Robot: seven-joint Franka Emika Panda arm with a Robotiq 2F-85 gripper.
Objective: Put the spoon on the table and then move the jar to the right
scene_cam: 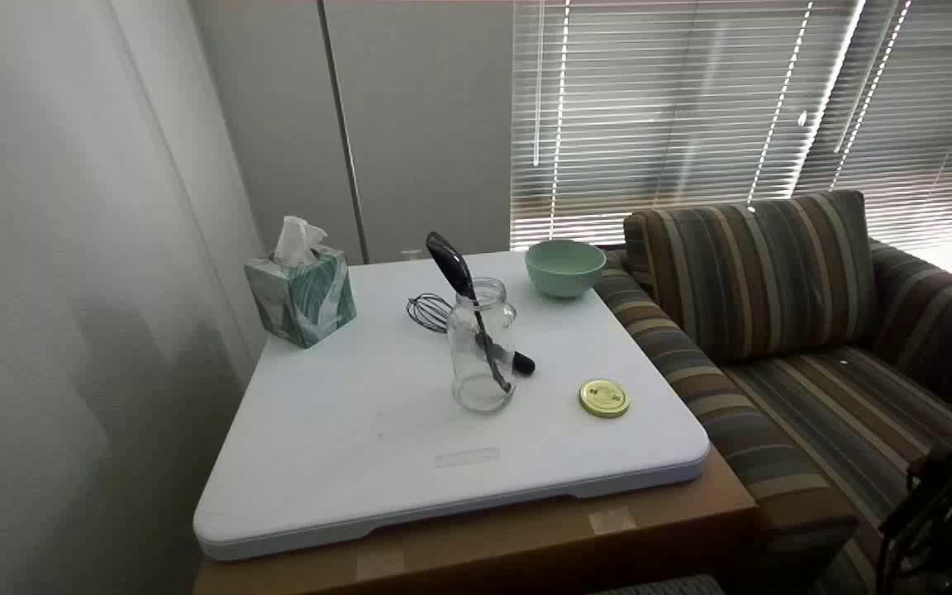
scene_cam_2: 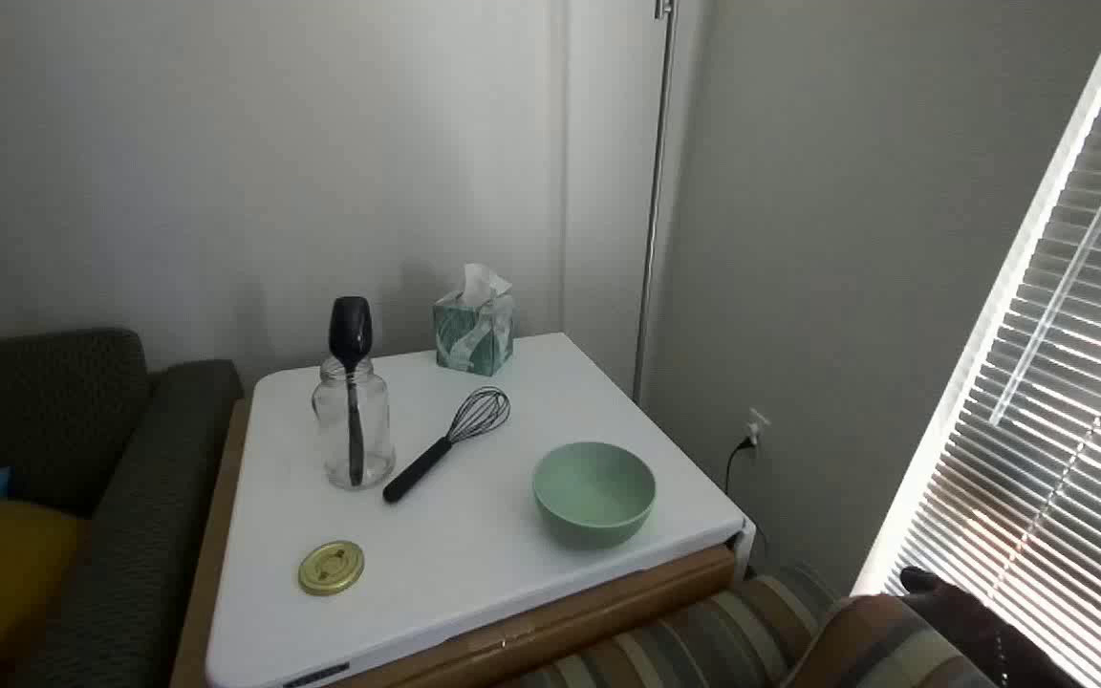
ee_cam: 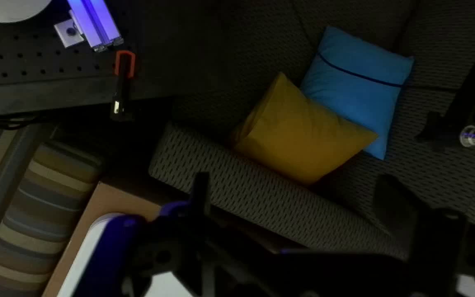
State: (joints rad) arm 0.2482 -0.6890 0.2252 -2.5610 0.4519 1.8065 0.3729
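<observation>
The black spoon (scene_cam: 449,263) (scene_cam_2: 351,330) stands bowl-up inside the clear glass jar (scene_cam: 466,364) (scene_cam_2: 377,411) in both exterior views. Its handle runs down to the jar's bottom, and its bowl sticks out above the mouth. It leans in the jar. The jar stands upright on the white table (scene_cam: 344,446) (scene_cam_2: 455,592). My gripper (ee_cam: 295,187) is open and empty in the wrist view, with its fingers wide apart. Only a dim corner of the table (ee_cam: 83,255) shows there; spoon and jar are out of that view. I cannot make out the gripper in the exterior views.
A whisk (scene_cam: 429,312) (scene_cam_2: 417,468) lies close beside the jar. A gold lid (scene_cam: 604,397) (scene_cam_2: 332,568), a green bowl (scene_cam: 565,268) (scene_cam_2: 593,492) and a tissue box (scene_cam: 302,297) (scene_cam_2: 474,334) are on the table. A striped armchair (scene_cam: 740,281) adjoins it. Yellow (ee_cam: 303,136) and blue pillows (ee_cam: 357,86) lie on a sofa.
</observation>
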